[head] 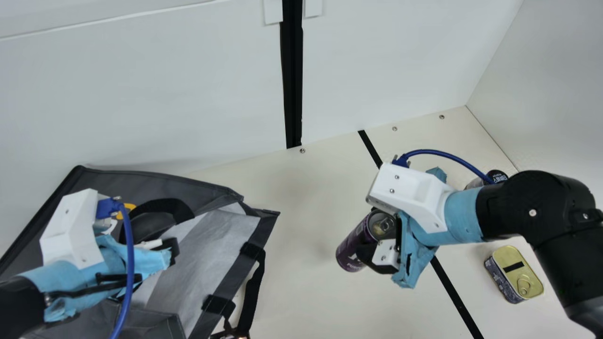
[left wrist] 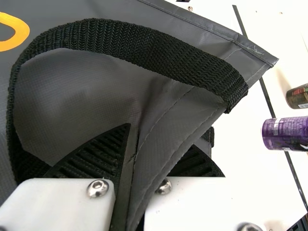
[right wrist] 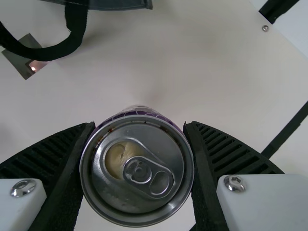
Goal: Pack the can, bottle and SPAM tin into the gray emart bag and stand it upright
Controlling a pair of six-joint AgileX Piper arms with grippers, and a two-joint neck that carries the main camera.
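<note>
One gray emart bag [head: 207,254] lies at the left, main view; the left wrist view reveals left gripper [head: 165,249] pinching its fabric edge. Right gripper [head: 370,235] pinches purple can [head: 351,247]; right wrist view adds opened top, pull tab [right wrist: 148,177]. Bottle [head: 497,176]: main view, partly behind right arm [head: 532,207]. SPAM tin [head: 518,270]: near that arm, on table [head: 301,197].

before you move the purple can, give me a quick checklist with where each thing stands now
1. Purple can held by right gripper: ok, a finger on each side
2. Left gripper holding the bag: ok, gray fabric between its fingers
3. Bag parted: ok, pale lining shows
4. Purple can lifted off the table: ok, held in the air
5. SPAM tin packed: not ok, on the table beside the right arm
</note>
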